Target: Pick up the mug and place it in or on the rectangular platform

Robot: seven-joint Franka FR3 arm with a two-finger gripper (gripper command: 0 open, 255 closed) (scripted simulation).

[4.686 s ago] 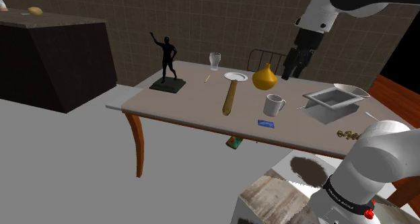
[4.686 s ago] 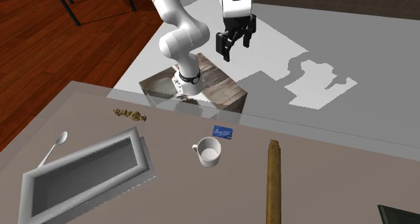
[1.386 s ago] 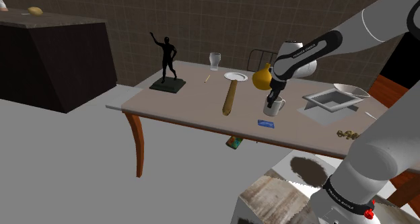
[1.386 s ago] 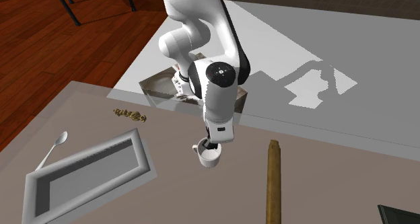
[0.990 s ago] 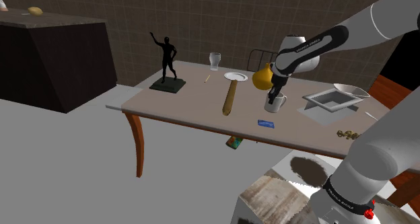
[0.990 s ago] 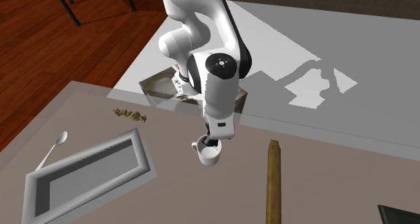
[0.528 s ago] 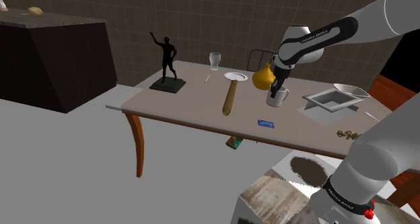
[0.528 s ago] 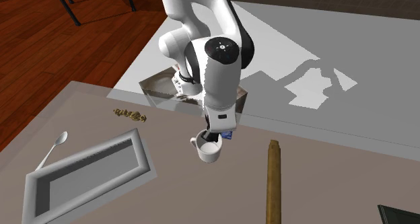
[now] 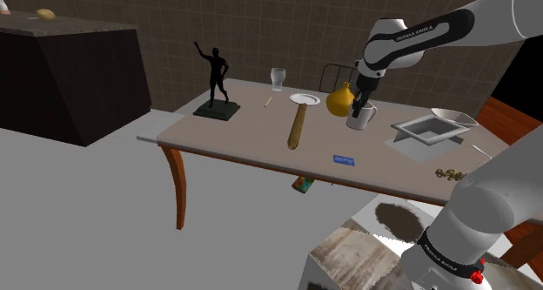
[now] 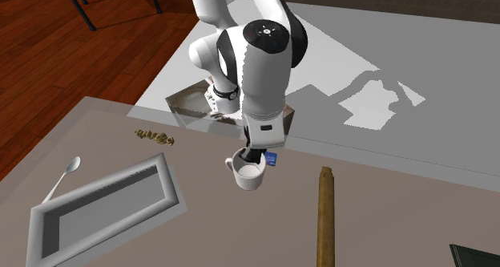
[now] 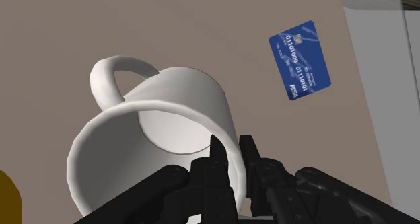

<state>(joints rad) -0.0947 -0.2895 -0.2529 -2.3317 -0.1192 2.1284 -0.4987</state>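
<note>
Lifted since a second ago, the mug (image 9: pixel 364 117) (image 10: pixel 249 175) (image 11: pixel 151 145) hangs tilted clear of the table (image 9: pixel 235 133) (image 10: pixel 385 217), its wall pinched in my gripper (image 9: pixel 356 113) (image 10: pixel 255 158) (image 11: pixel 232 146), one finger inside. Open air runs across to the grey tray (image 9: pixel 409 125) (image 10: pixel 171 185) with its raised rim. Brown tabletop, tiled wall (image 9: pixel 261 27) behind. White mug, loop handle away from my fingers.

Mug (image 11: pixel 161 101): white, smooth, faint sheen inside and out. Counter (image 11: pixel 202 27): plain matt grey-brown top. Pincer (image 11: pixel 232 147): matt black, ridged surface.
</note>
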